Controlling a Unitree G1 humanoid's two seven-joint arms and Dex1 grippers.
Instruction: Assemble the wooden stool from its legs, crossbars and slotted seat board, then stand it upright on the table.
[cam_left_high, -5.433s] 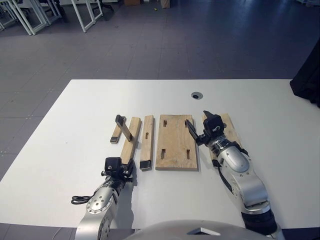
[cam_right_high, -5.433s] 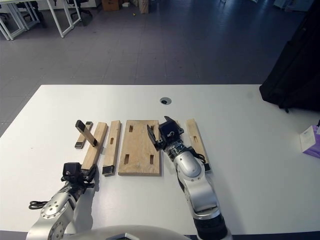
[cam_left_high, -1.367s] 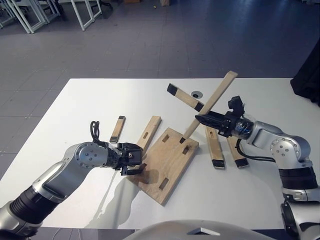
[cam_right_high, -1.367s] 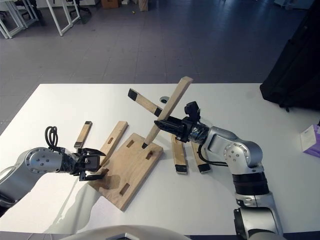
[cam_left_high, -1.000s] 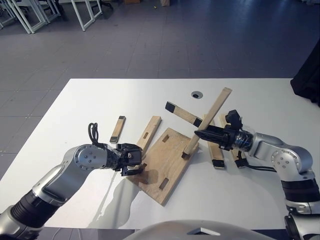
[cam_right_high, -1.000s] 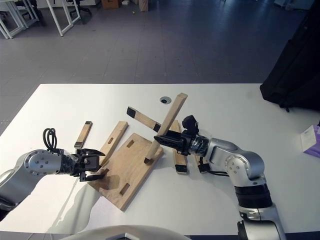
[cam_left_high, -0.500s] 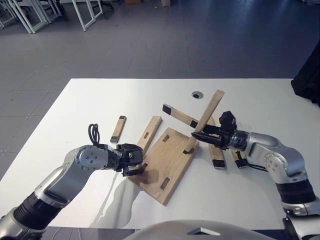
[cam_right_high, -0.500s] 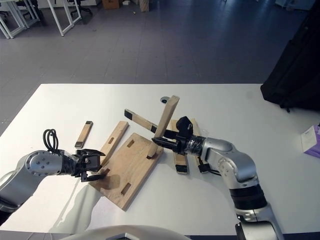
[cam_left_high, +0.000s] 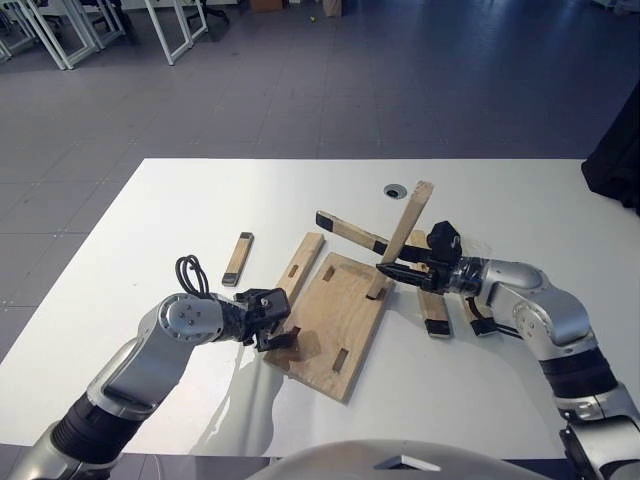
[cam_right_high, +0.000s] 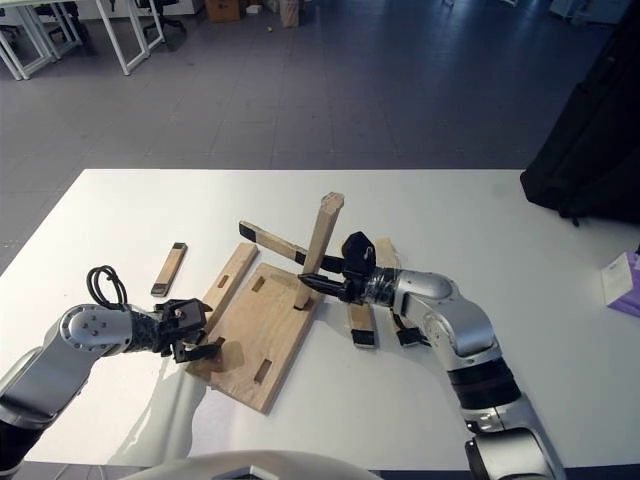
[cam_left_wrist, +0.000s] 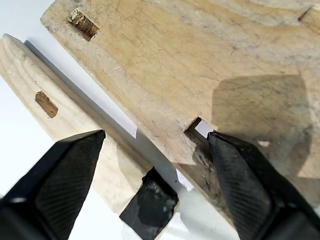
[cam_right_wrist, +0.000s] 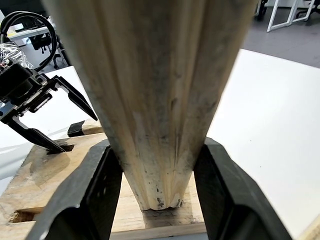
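Observation:
The slotted seat board (cam_left_high: 330, 318) lies askew on the white table (cam_left_high: 180, 200). My left gripper (cam_left_high: 277, 330) is open at its near left corner, one fingertip (cam_right_wrist: 64, 146) resting at a slot. In the left wrist view the board (cam_left_wrist: 200, 60) edge runs between the spread fingers (cam_left_wrist: 60, 175). My right gripper (cam_left_high: 393, 270) is shut on a leg (cam_left_high: 403, 232) held nearly upright, its lower end on the board's far right corner by a slot. A black-tipped crossbar (cam_left_high: 348, 229) sticks out of that leg to the left.
A slotted leg (cam_left_high: 301, 264) lies along the board's left edge, with a short crossbar (cam_left_high: 237, 258) farther left. Two more pieces (cam_left_high: 433, 308) lie under my right arm. A cable hole (cam_left_high: 394, 189) is at the back, a black bag (cam_right_high: 590, 120) and purple box (cam_right_high: 624, 280) to the right.
My right gripper has swung the leg more upright and drawn it left and down onto the board. The board has settled lower and turned a little. My left gripper stays at its corner.

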